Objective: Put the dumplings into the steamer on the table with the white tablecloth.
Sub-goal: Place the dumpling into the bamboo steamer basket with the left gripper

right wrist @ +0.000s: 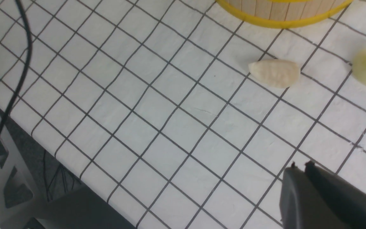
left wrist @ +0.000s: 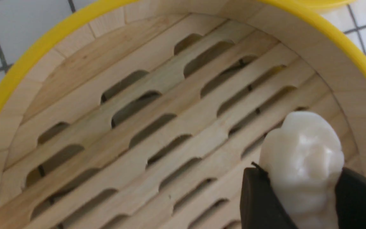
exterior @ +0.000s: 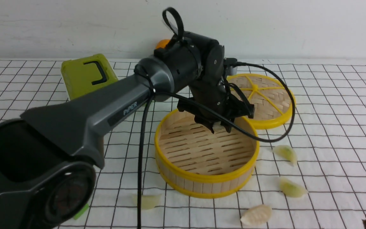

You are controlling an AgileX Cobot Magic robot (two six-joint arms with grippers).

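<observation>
Bamboo steamer [exterior: 206,149] on gridded cloth [exterior: 338,152], dumpling [left wrist: 303,159] gripped over slatted floor

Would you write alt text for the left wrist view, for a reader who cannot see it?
A pale dumpling is pinched between dark gripper fingers above the slatted floor of a round bamboo steamer with a yellow rim. White cloth with black grid lines shows outside it.
</observation>
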